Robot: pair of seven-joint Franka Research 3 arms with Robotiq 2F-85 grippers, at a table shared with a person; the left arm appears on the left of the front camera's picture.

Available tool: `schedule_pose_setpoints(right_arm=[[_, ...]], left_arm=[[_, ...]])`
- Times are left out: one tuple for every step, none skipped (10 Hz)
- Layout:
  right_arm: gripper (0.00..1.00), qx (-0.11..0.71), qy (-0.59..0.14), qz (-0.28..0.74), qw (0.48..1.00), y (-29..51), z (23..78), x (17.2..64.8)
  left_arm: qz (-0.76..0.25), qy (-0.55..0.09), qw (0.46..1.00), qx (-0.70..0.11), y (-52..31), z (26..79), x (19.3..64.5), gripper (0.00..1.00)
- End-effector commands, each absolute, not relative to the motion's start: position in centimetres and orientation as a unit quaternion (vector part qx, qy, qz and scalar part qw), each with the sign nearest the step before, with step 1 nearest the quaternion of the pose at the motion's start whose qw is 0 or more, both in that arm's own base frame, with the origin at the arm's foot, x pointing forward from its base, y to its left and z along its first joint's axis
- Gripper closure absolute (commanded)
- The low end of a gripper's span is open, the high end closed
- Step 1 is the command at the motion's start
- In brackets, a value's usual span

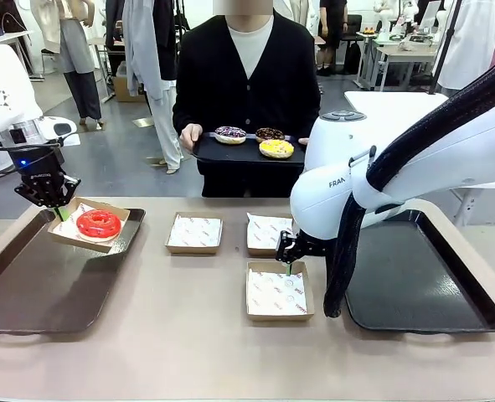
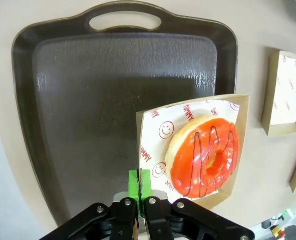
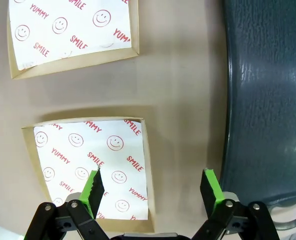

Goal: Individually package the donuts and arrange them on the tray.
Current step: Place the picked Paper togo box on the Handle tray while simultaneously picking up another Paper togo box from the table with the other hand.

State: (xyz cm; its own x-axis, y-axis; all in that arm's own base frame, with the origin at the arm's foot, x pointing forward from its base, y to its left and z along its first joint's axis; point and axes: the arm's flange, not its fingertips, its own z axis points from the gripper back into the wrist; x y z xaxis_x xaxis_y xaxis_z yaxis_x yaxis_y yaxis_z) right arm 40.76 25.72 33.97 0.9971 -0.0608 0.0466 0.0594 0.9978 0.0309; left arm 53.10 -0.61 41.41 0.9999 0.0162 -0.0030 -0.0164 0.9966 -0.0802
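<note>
Front view across a tan desk (image 1: 188, 352) toward a person in a dark cardigan on the far side. The left fingers (image 1: 60, 211) are pressed together on the paper-lined corner of a shallow cardboard box (image 1: 120, 219) that carries the glossy red donut (image 1: 99, 224); the box sits tilted over the far right corner of the left tray (image 1: 29, 285), and whether it touches the tray cannot be told. From the left wrist, the green pads (image 2: 139, 181) pinch the box's near corner, with the red donut (image 2: 204, 155) lying on white paper printed with smiley faces. The right fingers (image 1: 289, 266) are spread apart and hold nothing, hanging over the right edge of an empty box (image 1: 279, 293) just beside the dark right tray (image 1: 415, 285). Two more empty boxes (image 1: 194, 233) lie in a row behind it. The person holds a black serving tray (image 1: 230, 152) bearing the dark sprinkled donut (image 1: 229, 134), the chocolate-brown donut (image 1: 270, 133) and the yellow donut (image 1: 276, 148).
</note>
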Motion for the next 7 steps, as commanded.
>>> schedule_pose_setpoints(right_arm=[[0.00,0.013,-0.026,-0.026,0.999,25.7,34.0,40.5],[0.00,0.013,-0.026,-0.026,0.999,25.7,34.0,40.5],[0.00,0.015,-0.024,-0.029,0.999,25.8,34.0,40.7],[0.00,0.007,-0.043,-0.046,0.998,26.2,33.8,40.4],[0.00,0.009,-0.050,-0.073,0.996,26.2,33.4,40.7],[0.00,0.006,-0.043,-0.085,0.995,26.1,32.8,40.9],[0.00,0.005,-0.042,-0.084,0.996,26.1,32.4,40.8]], left_arm=[[0.013,0.000,0.999,-0.036,-0.5,41.8,52.7,0.99],[0.013,0.000,0.999,-0.036,-0.5,41.8,52.7,0.99],[0.008,0.001,0.999,-0.040,-0.6,41.4,53.1,0.99],[0.007,0.013,0.998,-0.053,-0.7,41.3,53.7,0.99],[0.008,0.013,0.998,-0.060,-0.7,41.5,54.2,0.99],[0.011,0.010,0.998,-0.057,-0.8,41.6,54.5,0.99],[0.016,0.006,0.999,-0.047,-1.0,41.7,54.8,0.99]])
